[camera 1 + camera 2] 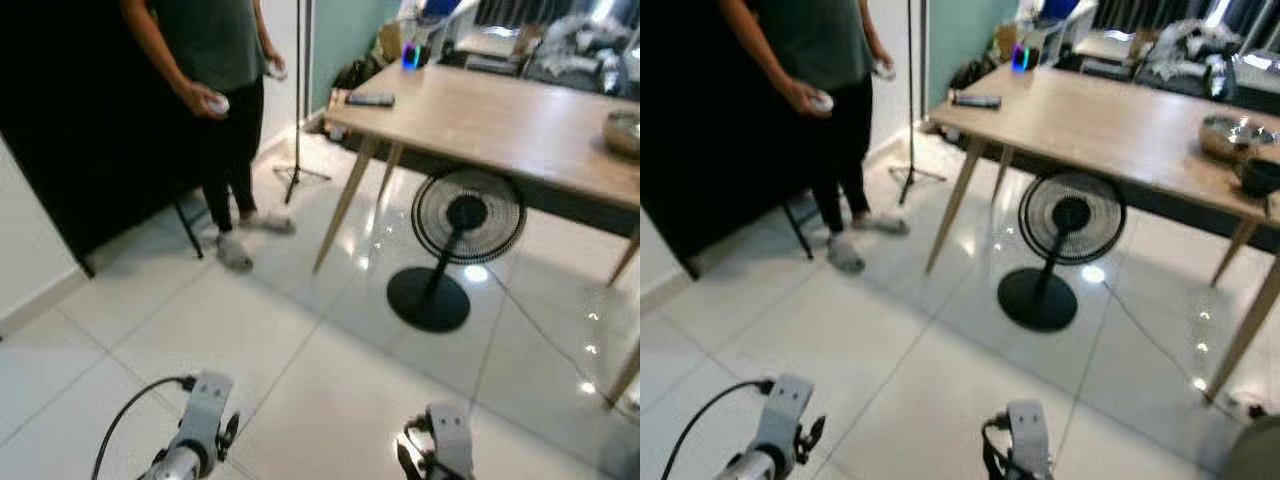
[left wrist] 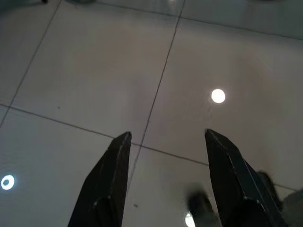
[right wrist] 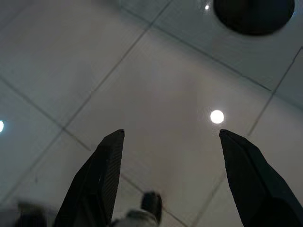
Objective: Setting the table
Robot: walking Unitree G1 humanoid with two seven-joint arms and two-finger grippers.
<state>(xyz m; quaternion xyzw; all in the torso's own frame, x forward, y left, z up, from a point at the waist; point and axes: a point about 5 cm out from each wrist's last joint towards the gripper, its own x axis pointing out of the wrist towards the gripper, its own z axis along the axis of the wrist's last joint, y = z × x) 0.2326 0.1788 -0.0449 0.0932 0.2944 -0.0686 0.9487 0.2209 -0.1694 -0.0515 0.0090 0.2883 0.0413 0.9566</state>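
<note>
Beneath the desk [image 1: 1110, 125] a standing fan [image 1: 1055, 245] trails its cord across the tiles, which I judge could snag a foot on approach; a person [image 1: 215, 60] stands just left of the desk. On the desk's right end sit a metal bowl [image 1: 1232, 137], contents unclear, and a dark cup [image 1: 1260, 176]. Well short of the desk, the left gripper [image 2: 165, 142] and right gripper [image 3: 173, 142] hang low, fingers wide, empty.

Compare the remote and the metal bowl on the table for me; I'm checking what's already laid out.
The remote is flat, dark and slim; the metal bowl is round, shiny and deeper. The remote lies near the table's near left corner, close to the person; the bowl sits toward its right end. Both rest on the tabletop.
</note>
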